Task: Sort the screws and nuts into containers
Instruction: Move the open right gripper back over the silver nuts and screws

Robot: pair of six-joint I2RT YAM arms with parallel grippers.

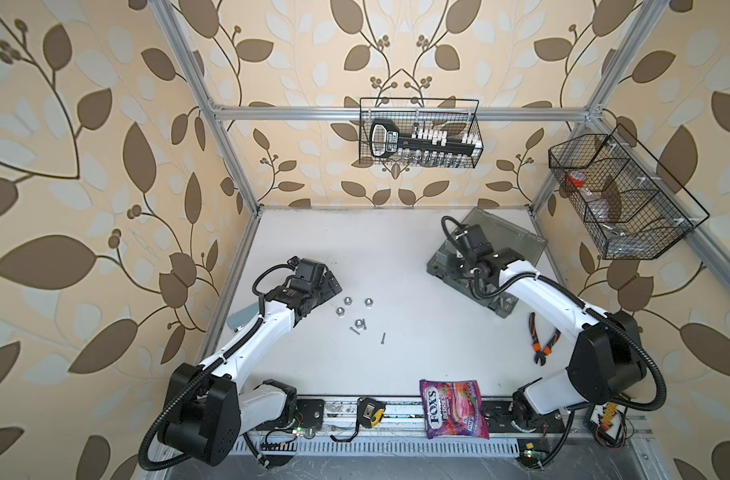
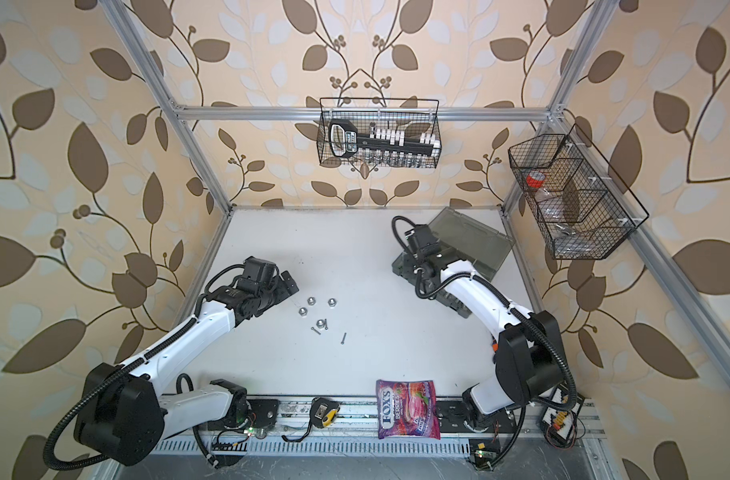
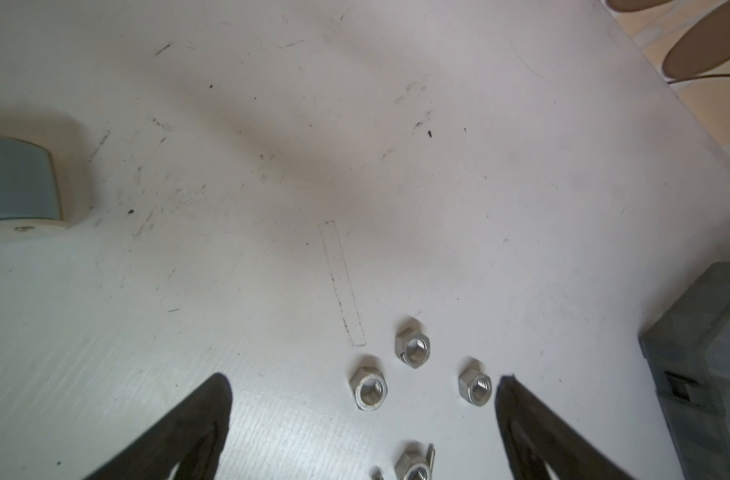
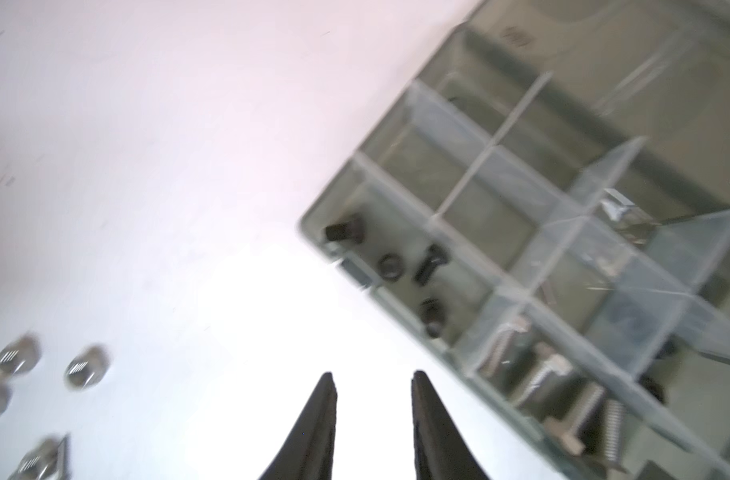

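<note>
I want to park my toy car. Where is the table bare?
Bare: the white middle between the nuts and the organizer box, and the patch between the thin screw and the candy bag. Crowded: around the nuts, and by the pliers.

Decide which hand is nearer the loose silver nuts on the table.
Left. The left hand hovers right beside the silver nuts; the right hand is far off, at the organizer box.

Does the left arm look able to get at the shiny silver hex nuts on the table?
Probably yes: the open left gripper hovers right by the shiny silver hex nuts, nothing between.
</note>
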